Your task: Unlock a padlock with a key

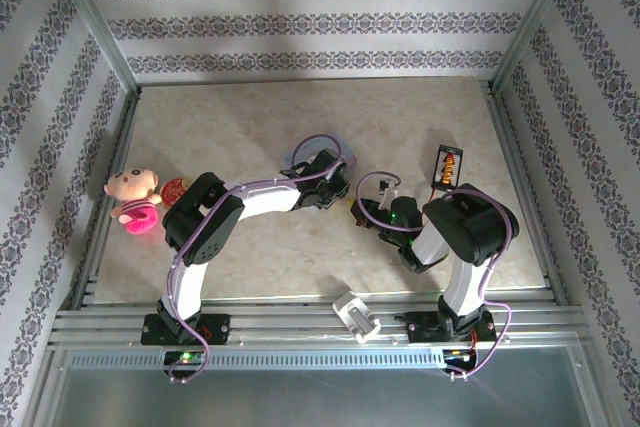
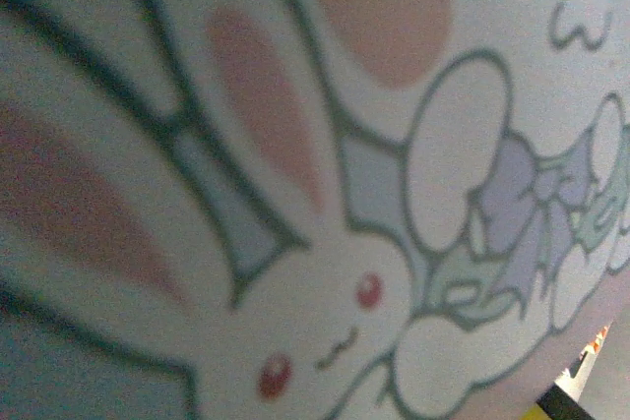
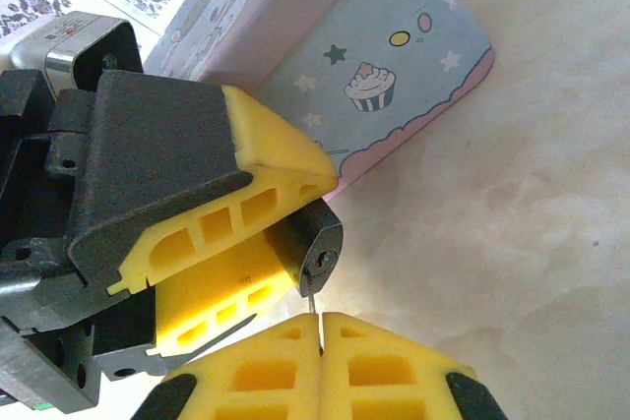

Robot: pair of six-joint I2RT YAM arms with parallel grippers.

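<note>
Jaws first: the right gripper [image 3: 320, 327] at bottom centre of my right wrist view has its yellow pads pressed together on the key [image 3: 312, 300], whose thin tip points up at the padlock [image 3: 313, 243]. The left gripper [image 3: 303, 228] is clamped on that padlock at mid-frame, just beside the tin [image 3: 394, 66] above it.
</note>
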